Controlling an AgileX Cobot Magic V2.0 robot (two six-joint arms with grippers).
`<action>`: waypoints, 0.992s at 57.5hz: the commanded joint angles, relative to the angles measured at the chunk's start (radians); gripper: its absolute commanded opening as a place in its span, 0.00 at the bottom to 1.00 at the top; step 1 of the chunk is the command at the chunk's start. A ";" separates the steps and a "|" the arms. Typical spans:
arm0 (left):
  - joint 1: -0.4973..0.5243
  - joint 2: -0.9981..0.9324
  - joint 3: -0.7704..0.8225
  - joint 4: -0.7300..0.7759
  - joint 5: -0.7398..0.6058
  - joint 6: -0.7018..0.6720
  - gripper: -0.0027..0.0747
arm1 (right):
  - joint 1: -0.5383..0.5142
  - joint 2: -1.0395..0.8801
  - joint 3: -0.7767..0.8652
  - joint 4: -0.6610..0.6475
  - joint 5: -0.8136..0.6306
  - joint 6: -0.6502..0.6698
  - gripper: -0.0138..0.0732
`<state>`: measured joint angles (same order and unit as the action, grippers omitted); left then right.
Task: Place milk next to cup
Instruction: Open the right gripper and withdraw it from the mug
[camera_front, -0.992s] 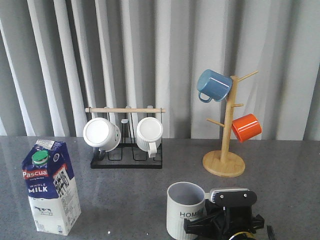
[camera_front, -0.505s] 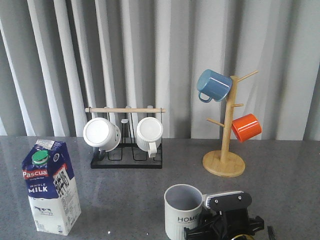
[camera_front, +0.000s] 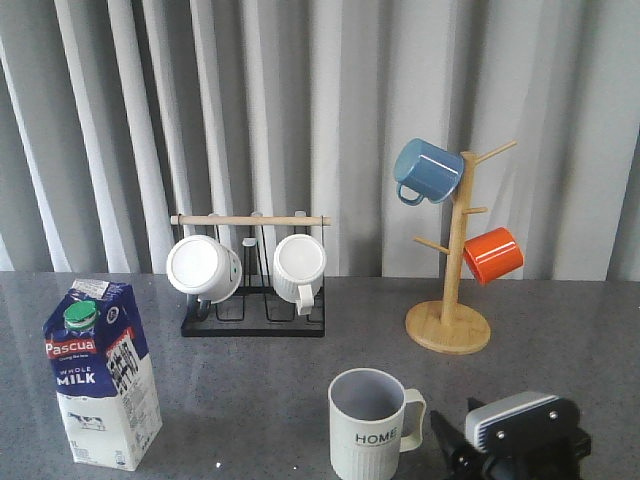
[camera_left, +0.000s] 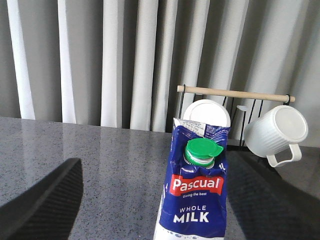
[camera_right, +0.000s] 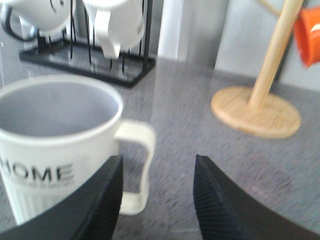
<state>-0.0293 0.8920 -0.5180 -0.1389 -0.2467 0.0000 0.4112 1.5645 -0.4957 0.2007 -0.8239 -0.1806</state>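
Milk carton stands upright at the near left of the desk — well apart from the HOME mug, near centre. Right gripper just right of the mug's handle, jaws parted, empty — left gripper spread wide short of the carton, not touching.

You see the right hand as two matte black fingers with a fine ribbed, woven-looking texture. In the front view its wrist carries a rounded grey-and-black housing with small screws. The left hand shows the same dark textured fingers.

Bare table between milk and cup
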 joint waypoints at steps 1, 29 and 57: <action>-0.004 -0.007 -0.036 -0.007 -0.084 0.000 0.77 | -0.072 -0.161 -0.015 -0.084 0.020 0.023 0.55; -0.004 -0.007 -0.036 -0.007 -0.084 0.000 0.77 | -0.356 -0.696 -0.237 -0.370 0.638 0.245 0.24; -0.004 -0.007 -0.036 -0.007 -0.084 0.000 0.77 | -0.356 -0.742 -0.242 -0.369 0.669 0.215 0.15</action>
<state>-0.0293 0.8920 -0.5180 -0.1389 -0.2467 0.0000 0.0620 0.8249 -0.7039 -0.1609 -0.0846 0.0448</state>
